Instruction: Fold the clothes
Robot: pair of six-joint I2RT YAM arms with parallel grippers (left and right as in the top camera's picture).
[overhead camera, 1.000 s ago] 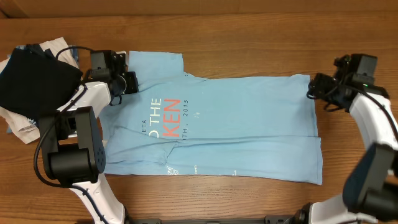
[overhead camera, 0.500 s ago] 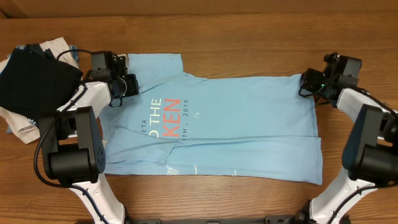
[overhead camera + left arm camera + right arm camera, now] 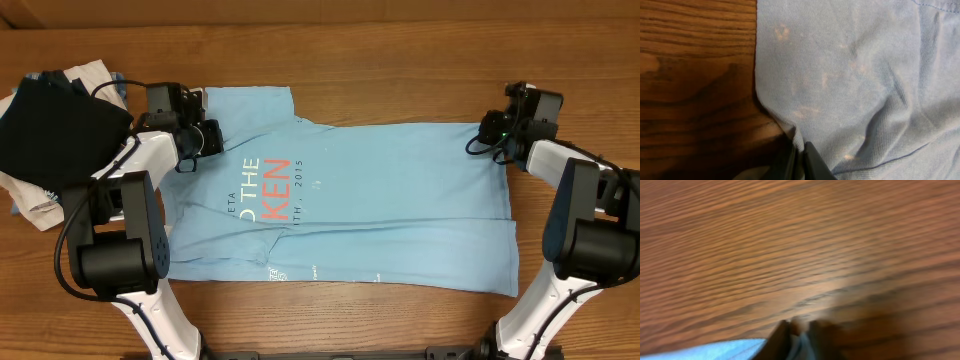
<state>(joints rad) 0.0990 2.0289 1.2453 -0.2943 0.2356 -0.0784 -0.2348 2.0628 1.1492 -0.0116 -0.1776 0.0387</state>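
The T-shirt (image 3: 380,200) lay partly folded on the table (image 3: 400,50). The left gripper (image 3: 205,138) was pinched shut on its edge near a sleeve, and the right gripper (image 3: 487,130) was closed on a hem corner. With 2 grips set, the next fold likely called for lifting both together.

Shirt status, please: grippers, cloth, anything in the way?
Left gripper shut on shirt edge. Right gripper shut on its far corner. Shirt partly folded, print up. Pile of clothes off to the left, not touching the shirt.
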